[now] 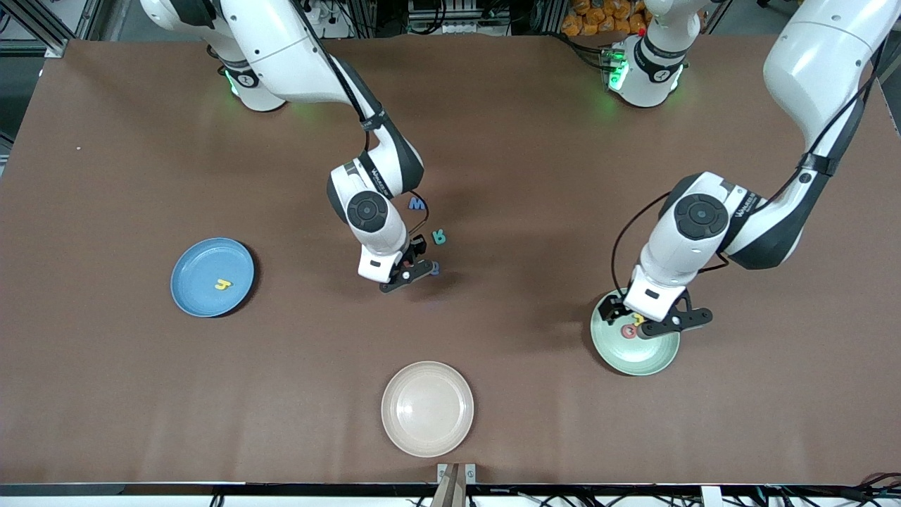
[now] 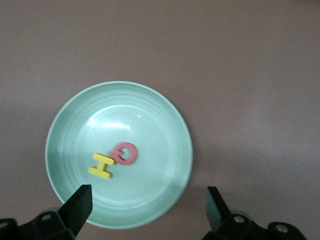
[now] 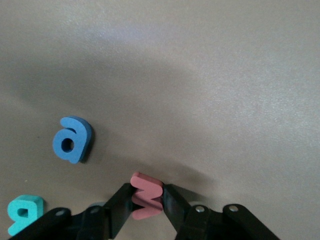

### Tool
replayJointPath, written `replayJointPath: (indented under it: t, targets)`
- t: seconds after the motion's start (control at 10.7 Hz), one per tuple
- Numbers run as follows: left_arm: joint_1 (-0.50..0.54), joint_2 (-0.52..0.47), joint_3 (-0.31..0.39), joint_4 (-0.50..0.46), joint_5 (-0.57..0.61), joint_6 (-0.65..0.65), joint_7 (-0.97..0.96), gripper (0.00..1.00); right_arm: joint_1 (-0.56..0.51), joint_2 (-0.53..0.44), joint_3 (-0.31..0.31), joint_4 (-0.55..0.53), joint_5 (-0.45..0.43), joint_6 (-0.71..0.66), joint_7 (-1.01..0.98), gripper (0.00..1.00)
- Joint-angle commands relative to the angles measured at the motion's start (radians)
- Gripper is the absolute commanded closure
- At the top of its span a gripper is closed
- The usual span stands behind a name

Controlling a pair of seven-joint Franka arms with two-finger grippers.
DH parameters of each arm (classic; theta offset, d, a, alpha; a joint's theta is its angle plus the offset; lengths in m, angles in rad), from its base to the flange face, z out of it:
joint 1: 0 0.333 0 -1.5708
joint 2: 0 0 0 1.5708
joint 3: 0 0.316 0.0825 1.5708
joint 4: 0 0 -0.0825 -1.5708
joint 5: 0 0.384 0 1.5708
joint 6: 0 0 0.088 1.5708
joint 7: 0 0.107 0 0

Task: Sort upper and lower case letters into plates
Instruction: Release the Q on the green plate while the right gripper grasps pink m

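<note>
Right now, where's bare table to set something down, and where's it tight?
Bare: between the blue plate and right gripper; between the beige plate and green plate, which is under the open left gripper. Tight: loose letters around the right gripper, shut on a red letter.

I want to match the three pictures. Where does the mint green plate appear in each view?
Front view: mint green plate toward the left arm's end of the table.
Left wrist view: the plate fills the middle.
Right wrist view: not in it.
Shared landmark: yellow letter lying in the plate.
</note>
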Motion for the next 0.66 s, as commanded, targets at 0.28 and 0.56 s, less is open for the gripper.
replayJointPath:
  t: [0.28, 0.56]
  targets:
    - [-0.172, -0.005, -0.001, 0.102, -0.138, -0.117, -0.025, 0.00, 0.000, -0.123, -0.134, -0.023, -0.038, -0.179, -0.089, 1.00]
    - [-0.391, 0.082, 0.048, 0.174, -0.136, -0.117, -0.215, 0.00, -0.006, -0.169, -0.336, -0.020, -0.066, -0.334, -0.310, 1.00]
